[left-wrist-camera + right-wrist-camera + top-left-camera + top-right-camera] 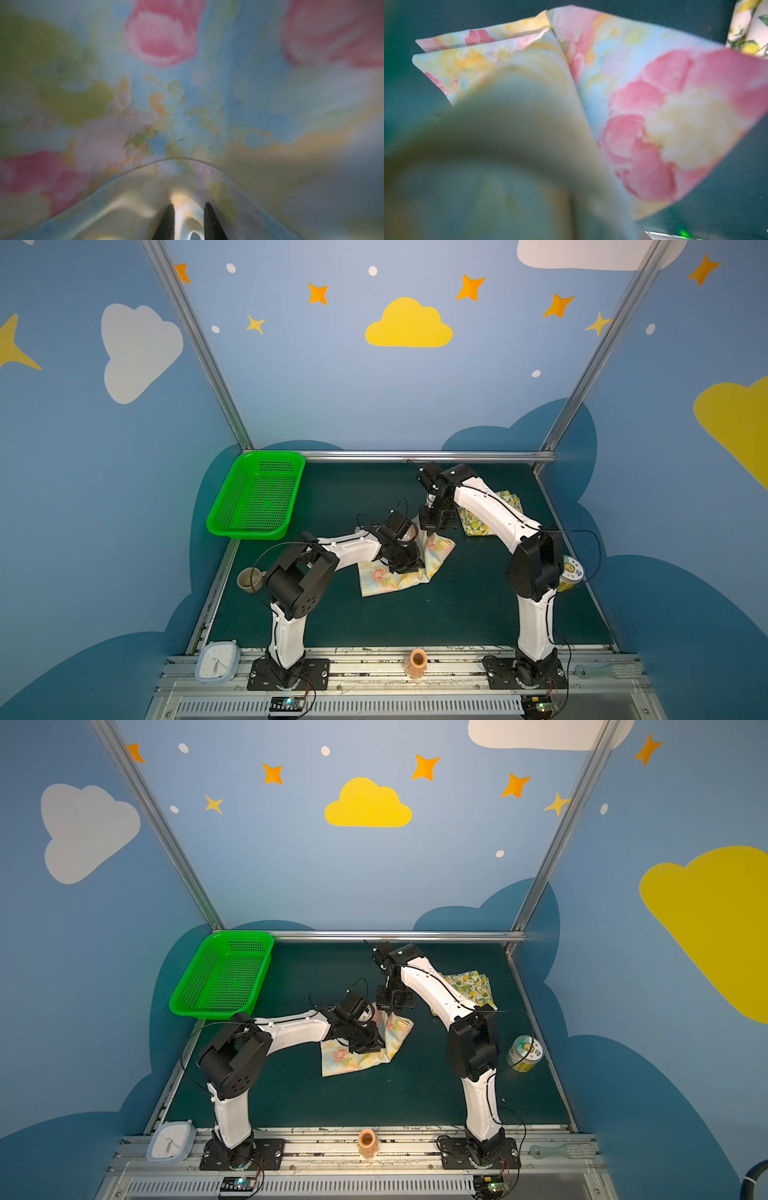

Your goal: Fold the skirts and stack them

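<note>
vase [417, 663] on rail [365, 668] | green mat [415, 614], blue walls [332, 385] | right hand [434, 532] clenching flowered skirt [382, 580] | left hand [189, 207] grip unclear

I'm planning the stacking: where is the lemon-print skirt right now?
In both top views the lemon-print skirt lies on the far right side of the table, partly hidden behind the right arm, beyond the flowered skirt at the centre.

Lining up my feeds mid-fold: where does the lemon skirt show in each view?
Both top views: lemon skirt right of centre, partly behind the right arm.
Left wrist: not in it.
Right wrist: lemon skirt is a sliver at the frame edge, beyond the flowered skirt.
Shared landmark: flowered skirt, in all four.
</note>
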`<state>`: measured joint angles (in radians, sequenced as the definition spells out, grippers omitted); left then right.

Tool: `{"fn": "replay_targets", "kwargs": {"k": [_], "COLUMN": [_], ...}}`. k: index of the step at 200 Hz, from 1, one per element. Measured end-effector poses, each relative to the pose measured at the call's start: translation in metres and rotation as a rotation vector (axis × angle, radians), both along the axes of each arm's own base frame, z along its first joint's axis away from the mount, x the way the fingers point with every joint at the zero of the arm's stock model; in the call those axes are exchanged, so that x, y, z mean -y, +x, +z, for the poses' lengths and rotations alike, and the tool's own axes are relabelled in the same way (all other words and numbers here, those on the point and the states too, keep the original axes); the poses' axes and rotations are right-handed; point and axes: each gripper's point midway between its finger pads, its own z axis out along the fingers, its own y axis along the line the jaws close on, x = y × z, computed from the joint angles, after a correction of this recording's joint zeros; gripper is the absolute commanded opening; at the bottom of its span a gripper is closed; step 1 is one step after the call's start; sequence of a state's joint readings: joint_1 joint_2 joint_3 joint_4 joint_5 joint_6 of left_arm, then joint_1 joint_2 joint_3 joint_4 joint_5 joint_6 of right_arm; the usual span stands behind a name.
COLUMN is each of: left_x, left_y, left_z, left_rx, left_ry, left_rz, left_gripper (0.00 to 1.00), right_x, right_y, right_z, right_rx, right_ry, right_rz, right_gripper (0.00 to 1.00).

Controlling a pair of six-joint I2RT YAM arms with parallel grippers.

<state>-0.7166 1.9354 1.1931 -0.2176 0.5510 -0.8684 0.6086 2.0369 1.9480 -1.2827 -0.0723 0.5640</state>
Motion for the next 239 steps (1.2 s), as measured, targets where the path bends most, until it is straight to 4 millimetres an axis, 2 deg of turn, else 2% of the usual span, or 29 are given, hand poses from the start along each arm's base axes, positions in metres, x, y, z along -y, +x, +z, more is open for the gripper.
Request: {"fn": "replay_targets", "kwargs": {"k": [60,123,167,180,199,218,239], "left_x": [0.014,0.041,0.051,0.048,0.035,0.009,-0.023], "left_y": [-0.014,-0.008,-0.005,-0.003,0.002,0.020,0.038], "left_z": [0.000,-0.015,-0.006,0.005,0.033,0.068,0.085], "left_rx": [-0.030,-0.071,-0.084,-0.079,-0.050,0.019,0.079], "left_ry": [-0.030,-0.089,-0.150,-0.168,-0.198,-0.216,-0.202], "left_rz": [-0.036,-0.036,-0.022,-0.018,-0.001,0.031,0.072], "left_gripper": [0.26,0.26,0.26,0.26,0.27,0.27,0.27], "right_x": [0.013,0.017,0.025,0.027,0.031,0.035,0.037], "right_y": [0.006,0.028,0.043,0.047,0.052,0.056,0.061], "right_z": [0.000,-0.005,-0.006,-0.004,0.000,0.003,0.008], "right_rx": [-0.006,0.001,0.012,0.026,0.054,0.079,0.104], "right_ry": [-0.012,-0.014,-0.016,-0.018,-0.035,-0.058,-0.073], "right_rz": [-0.005,0.006,0.033,0.052,0.075,0.092,0.106], "right_gripper": [0.00,0.00,0.00,0.00,0.00,0.00,0.00]}}
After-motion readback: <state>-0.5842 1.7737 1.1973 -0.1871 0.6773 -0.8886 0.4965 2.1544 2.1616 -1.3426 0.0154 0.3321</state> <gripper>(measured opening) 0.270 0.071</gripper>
